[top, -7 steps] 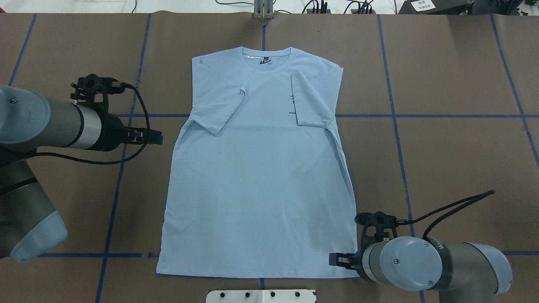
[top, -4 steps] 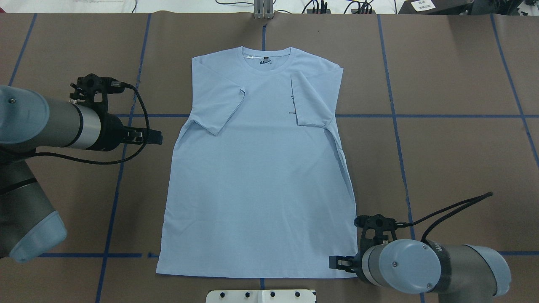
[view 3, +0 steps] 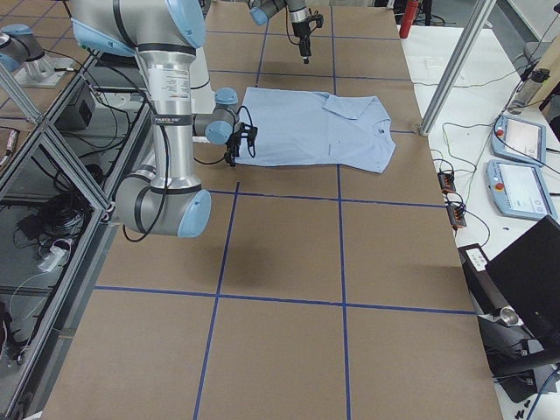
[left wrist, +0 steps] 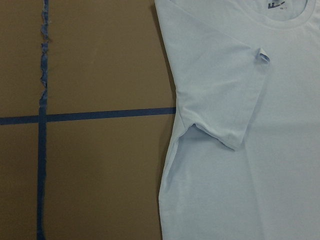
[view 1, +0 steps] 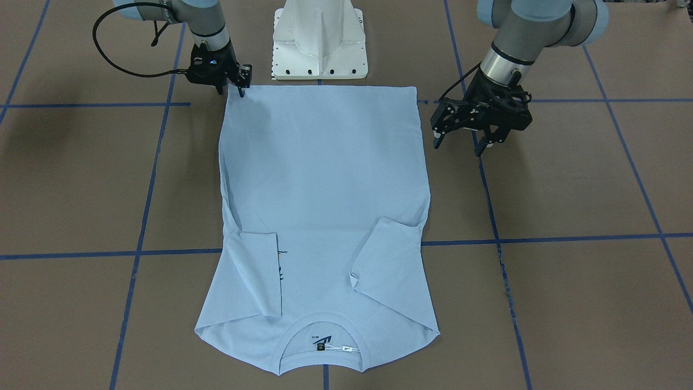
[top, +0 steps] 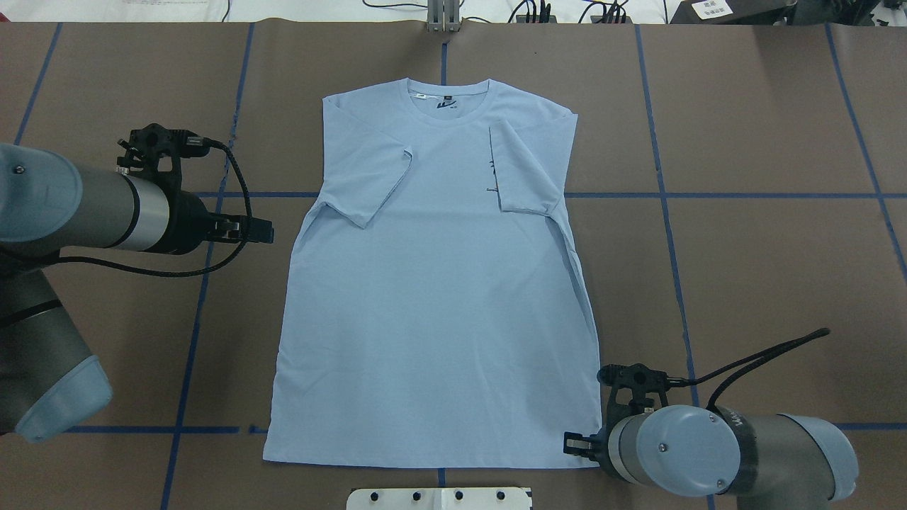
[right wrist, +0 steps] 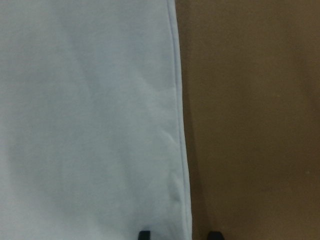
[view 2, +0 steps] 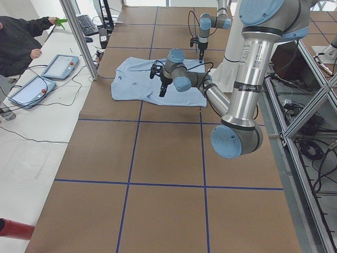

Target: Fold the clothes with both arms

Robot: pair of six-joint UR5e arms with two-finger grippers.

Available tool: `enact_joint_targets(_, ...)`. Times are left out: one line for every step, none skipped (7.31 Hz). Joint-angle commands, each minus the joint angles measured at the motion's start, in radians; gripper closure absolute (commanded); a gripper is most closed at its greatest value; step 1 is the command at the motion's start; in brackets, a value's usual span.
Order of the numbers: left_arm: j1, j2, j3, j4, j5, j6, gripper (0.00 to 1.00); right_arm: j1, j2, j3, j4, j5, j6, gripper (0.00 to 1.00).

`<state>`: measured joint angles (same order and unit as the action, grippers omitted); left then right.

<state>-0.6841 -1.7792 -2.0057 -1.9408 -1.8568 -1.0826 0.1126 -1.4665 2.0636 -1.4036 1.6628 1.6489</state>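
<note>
The pale blue T-shirt (top: pixel 439 297) lies flat on the brown table, collar away from the robot, with both sleeves folded in over the chest. The right sleeve partly covers the dark chest print (top: pixel 490 173). My left gripper (top: pixel 266 231) hovers beside the shirt's left edge near the armpit. It is open in the front-facing view (view 1: pixel 457 145) and holds nothing. My right gripper (top: pixel 575 445) is low at the hem's right corner (view 1: pixel 231 89). In the right wrist view its open fingertips (right wrist: pixel 144 234) straddle the shirt's side edge (right wrist: pixel 180 150).
The white pedestal base (view 1: pixel 319 43) stands just behind the hem. Blue tape lines (top: pixel 666 195) cross the table. A metal post (top: pixel 443 18) stands at the far edge. Tablets (view 2: pixel 59 66) and a seated person are beyond the table's far side.
My right arm has shifted slightly toward the robot's side, bringing its gripper closer to the hem's corner. The left arm and the shirt have not moved.
</note>
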Motion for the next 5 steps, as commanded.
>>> enact_joint_targets(0.0,0.0,0.004,0.0,0.001,0.001,0.0,-0.004,0.0,0.001,0.0,0.0,0.002,1.0)
enact_joint_targets(0.001,0.0,0.004,0.0,0.001,0.001,0.0,-0.004,0.0,0.003,0.0,0.0,0.002,1.0)
enact_joint_targets(0.0,0.0,0.004,0.0,0.001,0.001,0.0,-0.004,0.002,0.006,0.0,0.0,0.002,1.0)
enact_joint_targets(0.001,0.0,0.005,0.0,-0.001,0.001,0.0,-0.004,0.005,0.012,0.0,0.0,0.003,1.0)
enact_joint_targets(0.0,0.001,0.004,0.0,0.001,-0.002,0.0,-0.002,0.009,0.019,0.002,-0.009,0.003,1.0)
